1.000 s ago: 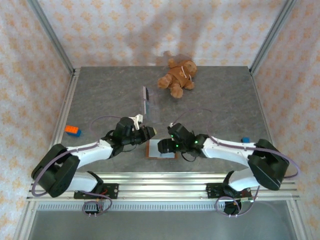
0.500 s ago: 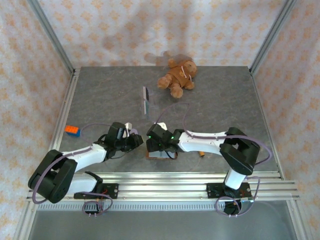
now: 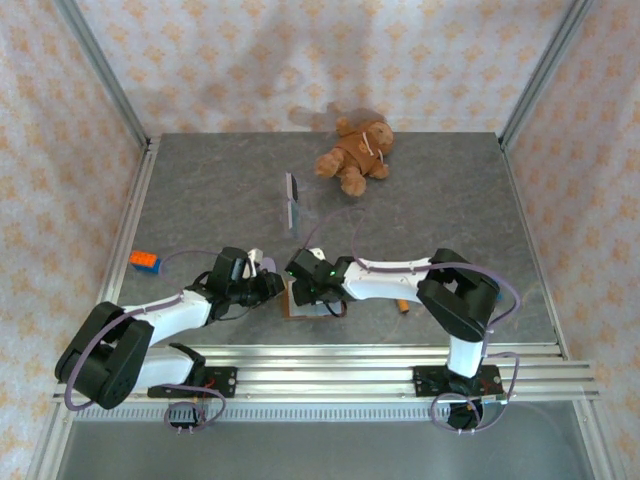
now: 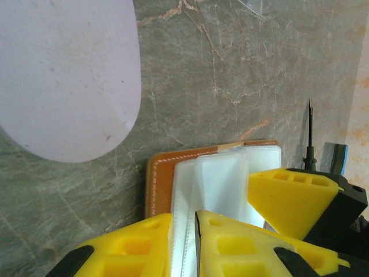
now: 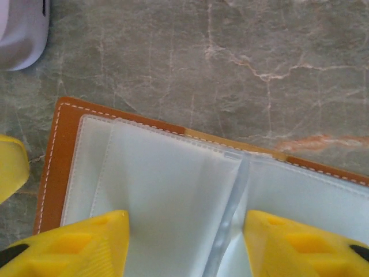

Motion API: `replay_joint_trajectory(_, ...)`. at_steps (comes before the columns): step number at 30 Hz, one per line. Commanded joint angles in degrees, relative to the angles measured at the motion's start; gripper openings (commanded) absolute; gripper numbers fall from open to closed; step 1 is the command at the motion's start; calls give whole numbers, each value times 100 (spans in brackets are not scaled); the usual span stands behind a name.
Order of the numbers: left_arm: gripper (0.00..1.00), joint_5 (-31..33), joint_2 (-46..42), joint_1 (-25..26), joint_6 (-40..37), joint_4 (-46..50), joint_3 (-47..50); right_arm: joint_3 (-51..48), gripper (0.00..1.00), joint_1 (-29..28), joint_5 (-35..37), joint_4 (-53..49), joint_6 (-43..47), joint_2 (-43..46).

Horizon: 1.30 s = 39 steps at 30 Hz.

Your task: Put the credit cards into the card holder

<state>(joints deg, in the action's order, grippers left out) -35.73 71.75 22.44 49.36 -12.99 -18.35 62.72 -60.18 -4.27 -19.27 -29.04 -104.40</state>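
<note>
The left claw (image 4: pixel 184 225) is slightly open over a pale inner pocket leaf of the open brown card holder (image 4: pixel 158 184), which lies on the table (image 5: pixel 259 46) directly beneath both claws. The right claw (image 5: pixel 184 222), just beside the left, is spread open astride a pocket fold. The credit cards (image 3: pixel 292 200) sit well beyond both claws, toward the teddy bear (image 3: pixel 355 150).

A tan-brown leather card holder (image 5: pixel 49 167) is edged with white stitching and lined with pale grey-white pockets. The desk (image 5: pixel 259 52) beneath it is marbled grey-green, veined white and orange. Yellow is shown by the right gripper (image 5: pixel 184 234) over it.
</note>
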Motion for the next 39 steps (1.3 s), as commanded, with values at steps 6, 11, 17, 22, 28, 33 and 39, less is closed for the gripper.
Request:
replay_joint_trajectory(6,17,-315,-206,-38,-64,-99,7,-188,33,-15,-347,183,236,-64)
replay_joint_trajectory(11,16,-637,-50,-38,92,-568,-11,-328,27,-14,-598,475,374,-30)
replay_joint_trajectory(17,17,-596,540,-38,163,-980,-125,-452,24,-14,-806,715,446,-1)
replay_joint_trajectory(22,22,-479,759,-38,179,-1101,-82,-618,24,-9,-895,938,456,92)
replay_joint_trajectory(28,22,-518,900,-40,193,-1143,-72,-698,24,34,-1098,1115,477,88)
replay_joint_trajectory(33,25,-362,682,-38,223,-905,-15,-726,24,68,-1136,1166,476,104)
replay_joint_trajectory(39,27,123,-191,-46,-350,772,-181,-770,23,80,-1146,1205,459,122)
